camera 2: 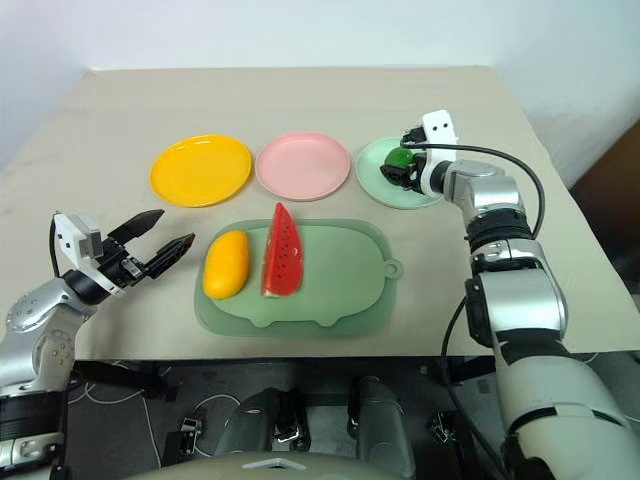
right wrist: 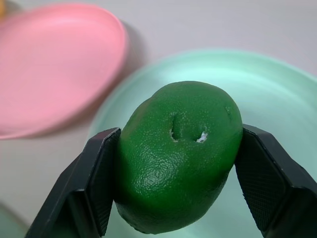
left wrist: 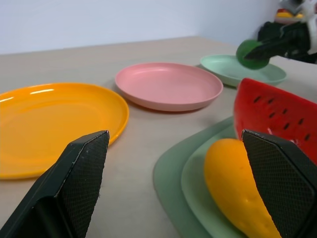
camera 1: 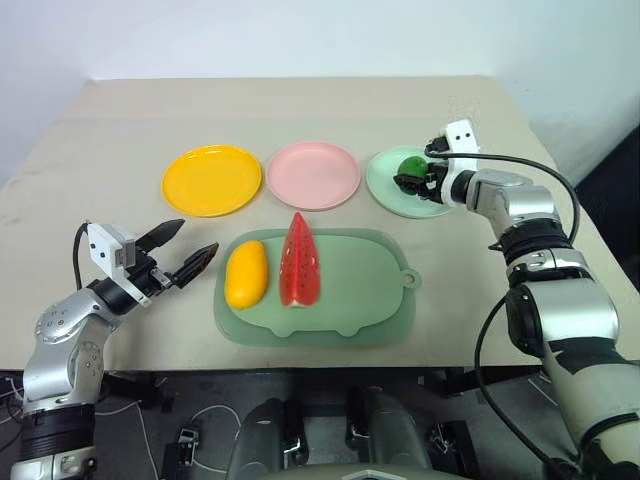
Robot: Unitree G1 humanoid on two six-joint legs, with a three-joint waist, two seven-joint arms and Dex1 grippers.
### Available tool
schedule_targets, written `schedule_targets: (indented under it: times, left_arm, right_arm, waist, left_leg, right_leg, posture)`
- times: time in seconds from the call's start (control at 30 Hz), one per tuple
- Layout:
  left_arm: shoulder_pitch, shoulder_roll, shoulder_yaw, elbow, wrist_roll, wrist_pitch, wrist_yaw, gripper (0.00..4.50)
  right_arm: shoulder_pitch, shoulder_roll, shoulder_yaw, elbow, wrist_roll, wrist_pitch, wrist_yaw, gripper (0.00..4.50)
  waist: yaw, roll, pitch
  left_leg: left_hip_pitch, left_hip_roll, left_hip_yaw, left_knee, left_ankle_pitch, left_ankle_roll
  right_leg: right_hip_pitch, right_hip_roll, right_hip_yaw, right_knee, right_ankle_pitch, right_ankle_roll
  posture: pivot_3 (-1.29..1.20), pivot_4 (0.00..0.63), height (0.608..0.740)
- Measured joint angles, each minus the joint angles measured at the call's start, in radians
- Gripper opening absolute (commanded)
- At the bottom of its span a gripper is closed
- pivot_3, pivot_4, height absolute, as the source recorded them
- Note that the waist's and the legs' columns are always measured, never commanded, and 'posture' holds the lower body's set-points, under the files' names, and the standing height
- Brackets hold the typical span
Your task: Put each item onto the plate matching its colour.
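Observation:
My right gripper [camera 1: 410, 176] is shut on the dark-green lime [right wrist: 179, 154], holding it over the mint green plate [camera 1: 385, 185] at the back right. The yellow mango [camera 1: 245, 274] and the red watermelon wedge [camera 1: 298, 262] lie side by side on the pale-green cutting mat [camera 1: 360, 290]. Behind the mat stand the yellow plate [camera 1: 211, 179] and the pink plate [camera 1: 312, 174], both bare. My left gripper [camera 1: 183, 250] hangs open to the left of the mat, pointing toward the mango, with nothing between its fingers [left wrist: 79, 173].
The beige table [camera 1: 120, 120] runs wide behind the plates. Its front edge lies just below the mat, and its right edge is close beside my right arm.

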Motion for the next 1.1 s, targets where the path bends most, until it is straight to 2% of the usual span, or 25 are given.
schedule_targets:
  times: [0.1,0.23,0.53,0.7,0.9,1.03,1.1]
  left_arm:
    - [0.012,0.000,0.004,-0.005,-0.001,0.005,0.005,4.50]
    - [0.018,0.000,0.005,-0.012,-0.001,0.007,0.008,4.50]
    - [0.003,0.001,0.004,-0.015,-0.001,0.009,0.006,4.50]
    - [-0.026,0.001,-0.002,-0.003,-0.001,0.009,0.002,4.50]
    - [-0.044,0.000,-0.015,0.018,0.000,0.007,-0.005,4.50]
    - [-0.051,0.001,-0.016,0.035,0.000,0.007,-0.023,4.50]
    - [-0.051,0.001,-0.016,0.037,0.000,0.007,-0.027,4.50]
  right_arm:
    - [-0.011,0.015,-0.001,0.070,-0.031,-0.020,-0.042,3.13]
    - [-0.038,0.026,-0.013,0.117,-0.058,-0.040,-0.088,4.45]
    - [-0.035,0.013,-0.024,0.073,-0.099,-0.041,-0.044,4.48]
    - [0.028,-0.048,-0.036,-0.284,-0.080,0.123,0.006,4.48]
    - [0.239,-0.043,-0.089,-0.855,0.076,0.582,0.006,4.48]
    - [0.275,-0.002,-0.136,-1.157,0.183,0.875,-0.048,4.48]
    - [0.275,0.029,-0.161,-1.241,0.221,0.983,-0.074,4.48]
  waist:
    - [0.000,0.000,0.000]
    - [0.001,0.000,0.000]
    - [0.002,0.001,0.000]
    - [0.004,0.001,0.000]
    - [0.005,0.001,0.000]
    - [0.004,0.001,0.000]
    - [0.005,0.001,0.000]
  left_leg:
    - [0.000,0.000,0.000,0.000,0.000,0.000]
    - [0.000,0.000,0.000,0.002,0.000,0.000]
    - [0.000,0.000,0.000,0.003,0.000,0.000]
    - [0.000,0.000,-0.001,0.004,0.000,0.000]
    - [-0.001,0.000,-0.001,0.004,0.000,0.000]
    - [-0.001,0.000,-0.001,0.004,0.000,0.000]
    - [-0.001,0.000,-0.001,0.003,0.000,0.000]
  right_leg:
    - [0.000,0.000,0.000,0.001,0.000,0.000]
    - [0.000,-0.001,0.001,0.003,0.000,0.000]
    - [-0.002,-0.002,0.002,0.007,-0.001,0.001]
    - [-0.002,-0.002,0.002,0.008,-0.001,0.001]
    - [-0.003,-0.003,0.002,0.008,-0.001,0.001]
    - [-0.004,-0.003,0.002,0.008,-0.003,-0.001]
    - [-0.004,-0.003,0.002,0.008,-0.003,-0.002]
  posture:
    - [0.00,0.150,0.696]
    - [0.00,0.150,0.696]
    - [0.00,0.150,0.696]
    - [0.00,0.150,0.696]
    - [0.00,0.150,0.696]
    - [0.00,0.150,0.696]
    - [0.00,0.150,0.696]
